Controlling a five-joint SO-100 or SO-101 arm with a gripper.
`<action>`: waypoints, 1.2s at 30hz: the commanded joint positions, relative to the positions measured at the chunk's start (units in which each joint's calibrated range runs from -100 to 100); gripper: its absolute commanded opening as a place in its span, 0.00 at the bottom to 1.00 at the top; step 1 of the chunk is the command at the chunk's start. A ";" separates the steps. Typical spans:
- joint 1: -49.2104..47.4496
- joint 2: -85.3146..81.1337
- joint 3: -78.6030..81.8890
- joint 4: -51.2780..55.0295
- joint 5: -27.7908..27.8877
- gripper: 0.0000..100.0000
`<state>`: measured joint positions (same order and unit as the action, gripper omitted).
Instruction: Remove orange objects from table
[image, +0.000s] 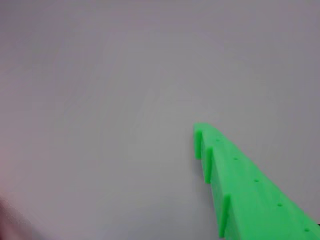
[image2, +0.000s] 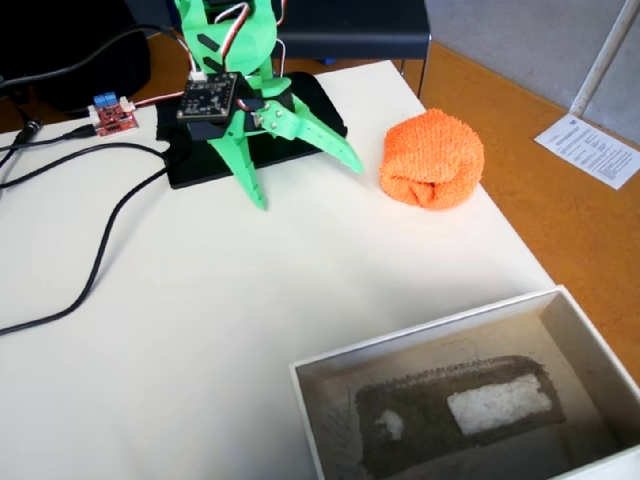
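The orange fuzzy ball (image2: 432, 162) lies on the white table (image2: 200, 330) near its right edge in the fixed view. My green gripper (image2: 305, 183) hangs above the table at the back, left of the ball and apart from it. Its jaws stand wide open and hold nothing. In the wrist view only one green toothed finger (image: 240, 180) shows over bare white table (image: 125, 100); the ball is out of that view.
A white-walled shallow box (image2: 420, 345) with a grey bottom stands at the front right. A black base plate (image2: 200, 165) lies under the arm. Black cables (image2: 90, 270) run across the left side, and a small red circuit board (image2: 113, 118) sits at the back left.
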<state>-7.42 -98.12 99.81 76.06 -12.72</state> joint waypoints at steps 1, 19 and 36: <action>-1.49 -0.45 -0.20 0.27 -0.34 0.54; 2.65 17.34 -25.10 -15.86 12.01 0.54; -23.97 55.53 -75.98 1.89 12.01 0.54</action>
<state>-25.05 -41.96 22.62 77.45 -0.85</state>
